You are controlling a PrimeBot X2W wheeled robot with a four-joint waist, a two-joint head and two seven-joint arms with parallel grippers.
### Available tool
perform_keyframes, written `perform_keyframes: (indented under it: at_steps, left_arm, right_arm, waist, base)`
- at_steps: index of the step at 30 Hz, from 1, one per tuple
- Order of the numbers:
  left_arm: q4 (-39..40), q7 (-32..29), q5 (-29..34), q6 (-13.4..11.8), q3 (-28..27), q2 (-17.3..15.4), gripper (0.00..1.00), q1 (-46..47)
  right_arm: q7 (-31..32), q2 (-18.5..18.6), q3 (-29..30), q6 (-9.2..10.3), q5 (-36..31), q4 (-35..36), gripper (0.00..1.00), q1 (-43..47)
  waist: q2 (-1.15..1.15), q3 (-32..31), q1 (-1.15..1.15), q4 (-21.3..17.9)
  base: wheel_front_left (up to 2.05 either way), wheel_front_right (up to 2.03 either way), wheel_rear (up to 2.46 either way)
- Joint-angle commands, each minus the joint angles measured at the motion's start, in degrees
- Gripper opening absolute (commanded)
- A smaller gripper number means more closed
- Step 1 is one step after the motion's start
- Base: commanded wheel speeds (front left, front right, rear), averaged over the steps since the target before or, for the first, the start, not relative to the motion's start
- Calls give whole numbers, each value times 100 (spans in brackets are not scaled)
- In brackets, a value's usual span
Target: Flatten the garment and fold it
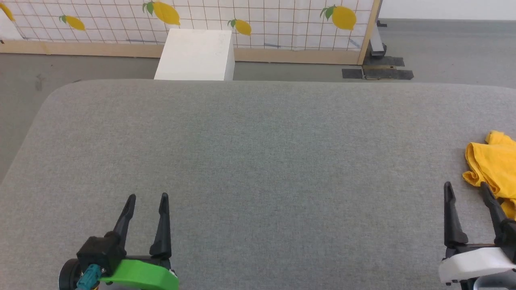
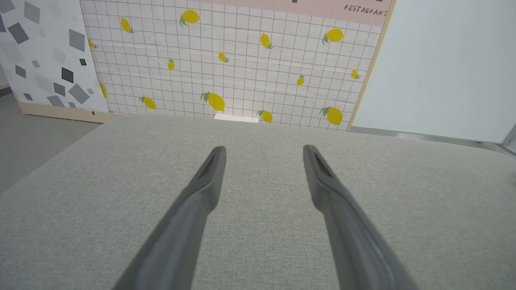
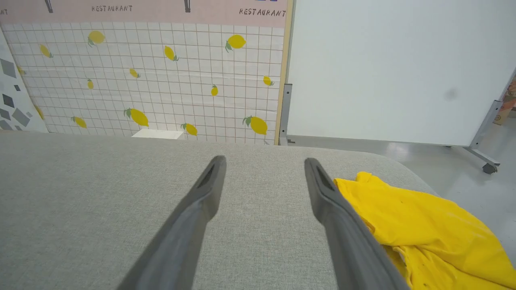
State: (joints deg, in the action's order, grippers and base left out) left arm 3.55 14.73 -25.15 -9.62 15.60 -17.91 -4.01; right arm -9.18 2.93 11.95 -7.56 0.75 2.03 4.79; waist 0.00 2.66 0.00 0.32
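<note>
The garment (image 1: 494,167) is a bright yellow T-shirt lying crumpled at the far right of the grey padded table (image 1: 258,141), partly cut off by the picture's edge. In the right wrist view the garment (image 3: 419,225) lies bunched just right of the right finger. My right gripper (image 1: 465,189) hovers open at the lower right, its right fingertip beside the shirt's near edge, nothing between its fingers. Open and empty as well, my left gripper (image 1: 147,198) is at the lower left, far from the shirt. Both left fingers (image 2: 205,181) point across bare fabric.
A white box (image 1: 195,54) stands on the floor behind the table's far edge. Behind it runs a lemon-print panel wall (image 1: 242,20). A white board on wheels (image 3: 403,72) stands off the table's right end. The table's left corner is rounded.
</note>
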Motion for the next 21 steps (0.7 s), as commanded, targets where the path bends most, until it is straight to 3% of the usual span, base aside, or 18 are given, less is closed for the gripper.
perform_keyframes:
  at_steps: [1,4,5,21]
  left_arm:
    - [-61,26,115,40,-28,26,100,-104]
    - [-117,26,179,90,-84,82,100,-143]
    - [-111,-1,168,67,-68,46,0,-65]
    - [-136,-136,378,145,-181,176,0,-21]
  right_arm:
    - [-61,-4,30,8,53,-43,100,57]
    - [-117,-4,40,8,81,-121,100,36]
    - [-82,0,36,0,44,-121,0,0]
    - [7,0,-72,1,31,-127,0,-44]
  waist:
    - [0,-17,0,6]
    - [0,-35,0,-1]
    - [0,-35,0,0]
    - [0,-59,0,-3]
  base:
    - [0,0,0]
    - [0,0,0]
    - [0,0,0]
    - [0,0,0]
